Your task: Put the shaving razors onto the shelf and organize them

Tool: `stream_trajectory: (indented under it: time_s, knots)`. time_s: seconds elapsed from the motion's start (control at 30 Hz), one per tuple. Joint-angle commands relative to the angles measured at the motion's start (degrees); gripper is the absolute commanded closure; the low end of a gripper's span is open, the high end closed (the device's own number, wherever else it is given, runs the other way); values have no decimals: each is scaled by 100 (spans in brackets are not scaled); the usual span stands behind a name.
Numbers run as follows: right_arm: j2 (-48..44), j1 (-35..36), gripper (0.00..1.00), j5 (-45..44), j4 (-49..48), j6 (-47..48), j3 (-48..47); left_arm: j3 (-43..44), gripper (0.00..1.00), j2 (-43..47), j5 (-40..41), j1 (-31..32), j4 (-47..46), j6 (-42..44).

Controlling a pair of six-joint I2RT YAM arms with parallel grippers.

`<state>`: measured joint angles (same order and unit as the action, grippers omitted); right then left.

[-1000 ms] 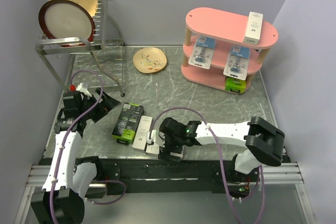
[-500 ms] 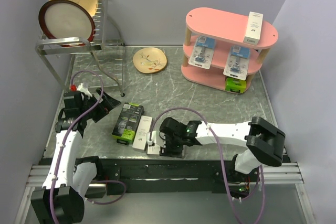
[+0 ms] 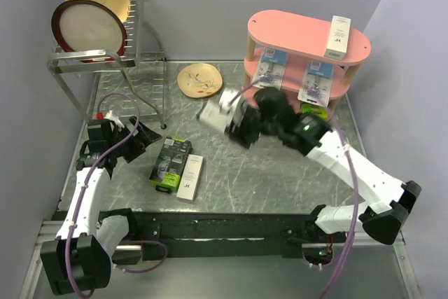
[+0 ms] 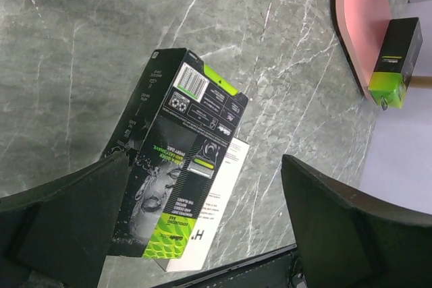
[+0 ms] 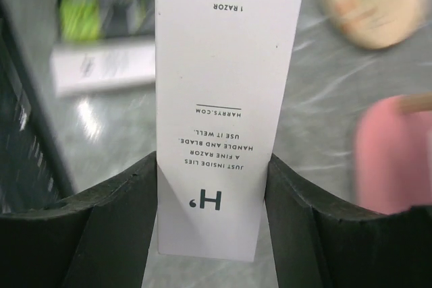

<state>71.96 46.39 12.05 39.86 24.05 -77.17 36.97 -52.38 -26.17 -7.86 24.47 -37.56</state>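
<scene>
My right gripper (image 3: 225, 118) is shut on a slim white razor box (image 3: 212, 113) and holds it in the air above the table's middle, left of the pink three-tier shelf (image 3: 301, 33). The right wrist view shows the box (image 5: 226, 99) clamped between both fingers (image 5: 115, 224). The shelf holds a white box (image 3: 339, 35) on top, two blister cards (image 3: 267, 70) on the middle board and a black-and-green box (image 3: 313, 112) at the bottom. Another black-and-green box (image 3: 170, 162) and a white box (image 3: 190, 177) lie on the table. My left gripper (image 3: 137, 138) is open and empty, beside them (image 4: 179, 153).
A wire dish rack (image 3: 105, 61) with two plates stands at the back left. A small patterned plate (image 3: 199, 78) lies on the table between the rack and the shelf. Grey walls close in on both sides.
My right arm has lifted a white box from the table's front edge and carried it up and back toward the shelf. The left arm has barely moved.
</scene>
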Motion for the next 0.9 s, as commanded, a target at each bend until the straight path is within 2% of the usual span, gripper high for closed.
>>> stream_trajectory:
  time_s: [0.0,0.2,0.3,0.47,0.6,0.87]
  knots:
    - [343,-656,48,-598,-267,-760,-1465,170,1,-26,69,-32,-179,-14]
    - [1695,-1483,50,-1942,-268,-1472,-4038,354,1,-246,148,-40,-83,108]
    - [2179,-1984,51,-2320,-215,-1824,-4796,460,0,-369,192,-32,-118,144]
    - [2647,-2643,57,-2778,-268,-2150,-5422,434,1,-396,244,-40,-188,153]
    - [2796,-3126,57,-2884,-382,-2325,-5572,337,1,-352,262,-75,-179,161]
    - [3087,-3373,59,-3112,-338,-2642,-5792,240,1,-369,253,-199,-162,161]
